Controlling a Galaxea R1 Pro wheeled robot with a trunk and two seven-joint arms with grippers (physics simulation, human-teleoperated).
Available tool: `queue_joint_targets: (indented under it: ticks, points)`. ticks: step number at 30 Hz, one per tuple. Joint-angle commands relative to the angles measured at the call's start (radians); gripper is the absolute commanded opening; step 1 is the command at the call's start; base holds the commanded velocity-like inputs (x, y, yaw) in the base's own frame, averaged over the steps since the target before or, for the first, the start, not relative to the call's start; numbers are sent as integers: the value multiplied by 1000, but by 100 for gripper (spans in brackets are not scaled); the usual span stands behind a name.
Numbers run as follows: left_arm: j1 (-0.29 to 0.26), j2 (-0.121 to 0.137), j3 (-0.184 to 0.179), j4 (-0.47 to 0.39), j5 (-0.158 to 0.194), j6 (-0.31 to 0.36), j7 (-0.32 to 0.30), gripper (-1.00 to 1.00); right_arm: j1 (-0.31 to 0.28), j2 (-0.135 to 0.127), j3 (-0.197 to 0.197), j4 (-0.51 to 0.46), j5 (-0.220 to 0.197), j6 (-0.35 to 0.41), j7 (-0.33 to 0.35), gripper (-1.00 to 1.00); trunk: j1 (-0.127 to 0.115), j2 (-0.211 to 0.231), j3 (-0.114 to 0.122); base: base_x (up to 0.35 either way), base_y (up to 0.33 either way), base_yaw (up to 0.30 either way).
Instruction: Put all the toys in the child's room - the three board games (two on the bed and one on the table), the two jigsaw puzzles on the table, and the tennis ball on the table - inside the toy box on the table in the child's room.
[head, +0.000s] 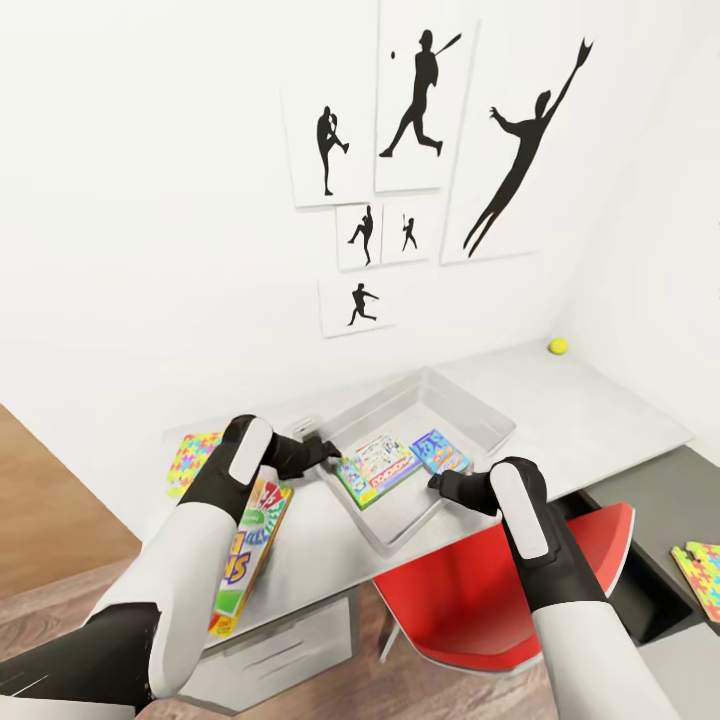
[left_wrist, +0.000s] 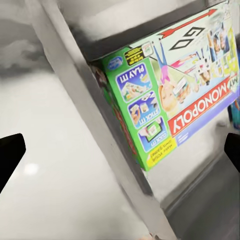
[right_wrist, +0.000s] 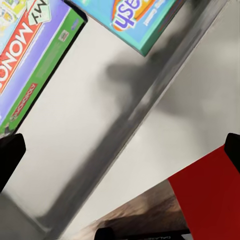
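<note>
The pale grey toy box (head: 375, 405) stands mid-table and holds the green-edged Monopoly game (head: 378, 468) and a blue game (head: 440, 452). My left gripper (head: 326, 452) hovers open by the box's left wall, with nothing between its fingers; in its wrist view the Monopoly box (left_wrist: 175, 95) leans inside the wall (left_wrist: 85, 105). At the box's near wall my right gripper (head: 438, 483) is also open and empty. A third, colourful game (head: 255, 540) lies on the table under my left forearm. One jigsaw (head: 192, 460) lies at the table's left end, another (head: 705, 575) at far right. The tennis ball (head: 558, 346) rests by the wall.
A red chair (head: 480, 600) is pushed under the table (head: 590, 410) in front of the box, below my right arm. White walls with silhouette posters close off the back and right. Wood floor shows at the left.
</note>
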Motion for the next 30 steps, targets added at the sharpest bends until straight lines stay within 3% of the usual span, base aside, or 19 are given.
queue_joint_targets:
  ticks: [1,11,30]
  points:
    - [-1,-1,4,-4,10,4,7,100,-1,1,-2,-1,-10,3,-10,100,0,-2,0,0,0,0]
    - [0,10,1,-16,9,5,-57,100,0,0,-2,-1,-10,3,-10,100,0,-2,16,0,0,0]
    - [0,24,1,-17,9,6,-66,100,3,-1,-2,-1,-10,3,-10,100,0,-2,46,0,0,-15]
